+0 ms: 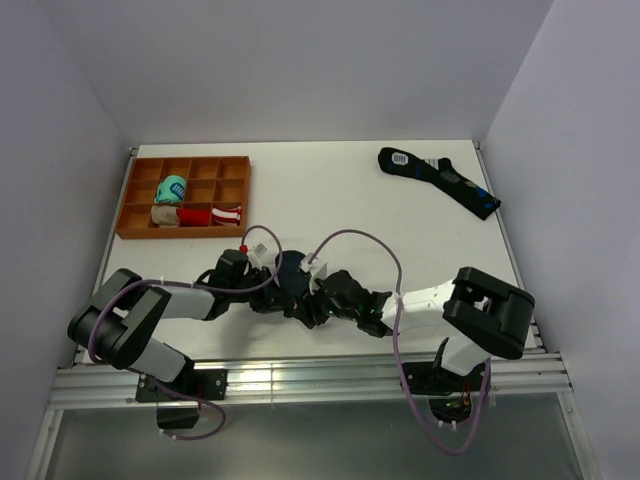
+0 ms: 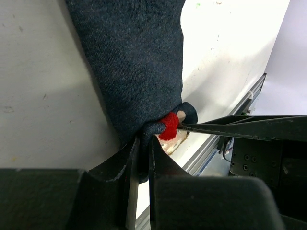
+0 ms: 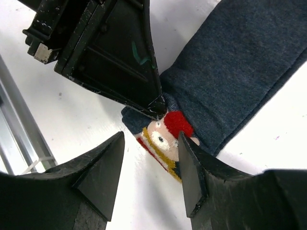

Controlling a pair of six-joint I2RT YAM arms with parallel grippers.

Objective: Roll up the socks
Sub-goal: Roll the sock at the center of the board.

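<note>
Left jaws pinching socks (image 2: 134, 62), right jaws astride

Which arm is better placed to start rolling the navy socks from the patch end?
Probably left: the left hand is shut on the navy socks beside the red-white-yellow patch, while the right hand stands open around that end, gripping nothing.

**Bright, even light; glare in the close views**

The top view is sharp and evenly lit, with soft shadows on the white table (image 1: 330, 195) at lower centre. In the left wrist view the upper right burns out to white, and the left gripper (image 2: 143, 146) at the bottom is dark and blurred. The right wrist view renders the knit of the socks (image 3: 240, 62) crisply.
</note>
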